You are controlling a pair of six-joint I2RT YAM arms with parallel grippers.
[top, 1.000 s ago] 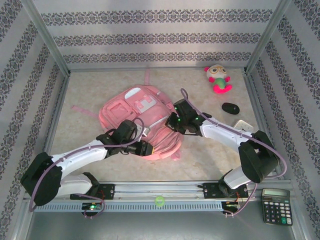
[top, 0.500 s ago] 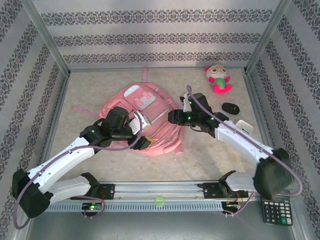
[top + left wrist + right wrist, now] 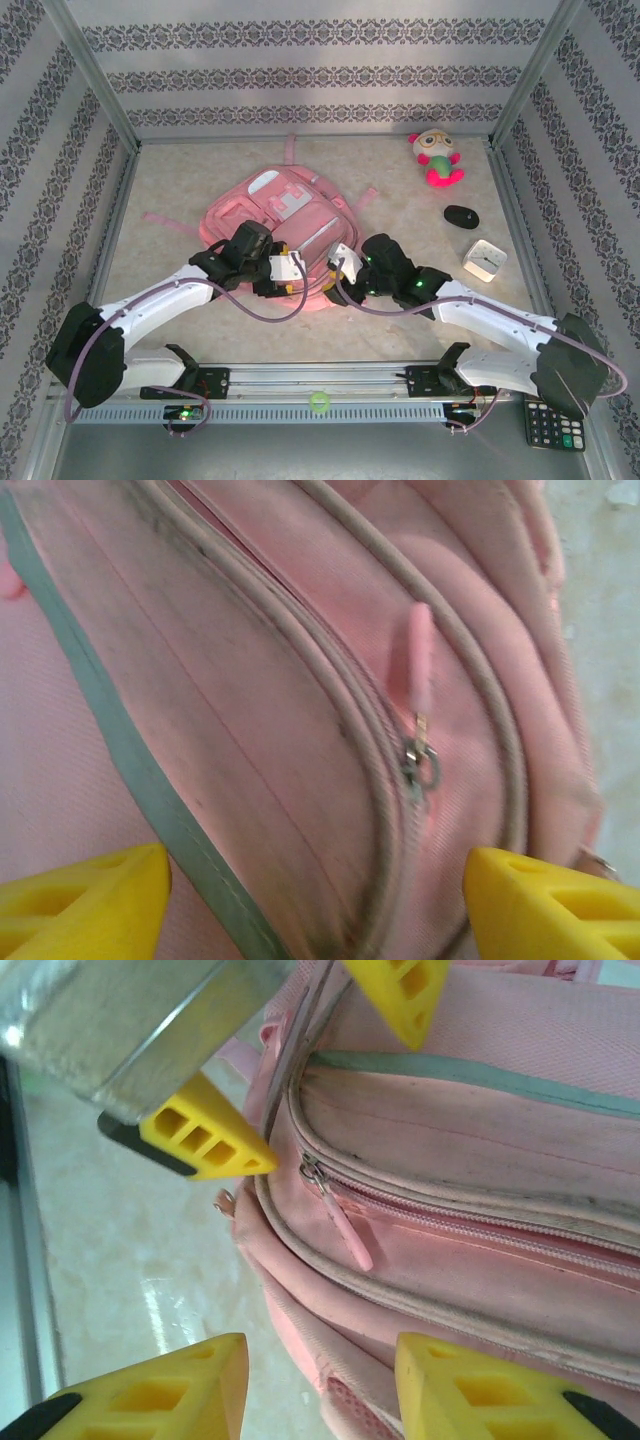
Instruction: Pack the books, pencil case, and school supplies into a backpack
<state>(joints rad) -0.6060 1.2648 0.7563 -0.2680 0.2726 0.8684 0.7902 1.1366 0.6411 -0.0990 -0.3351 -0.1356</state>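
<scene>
top view looks down from behind; wrist views both sit close over the backpack [image 3: 290, 200]

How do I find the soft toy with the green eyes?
Start at the big pink fabric backpack, then look to the far right corner. The plush toy lies there, beyond a black oval object. It alone has a white face, green-ringed eyes and a bright pink body.

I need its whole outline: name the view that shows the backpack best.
Top external: the backpack lies whole there, straps and all. The left wrist view gives a blurred close-up of one zipped seam; the right wrist view, a corner with an open zip.
</scene>
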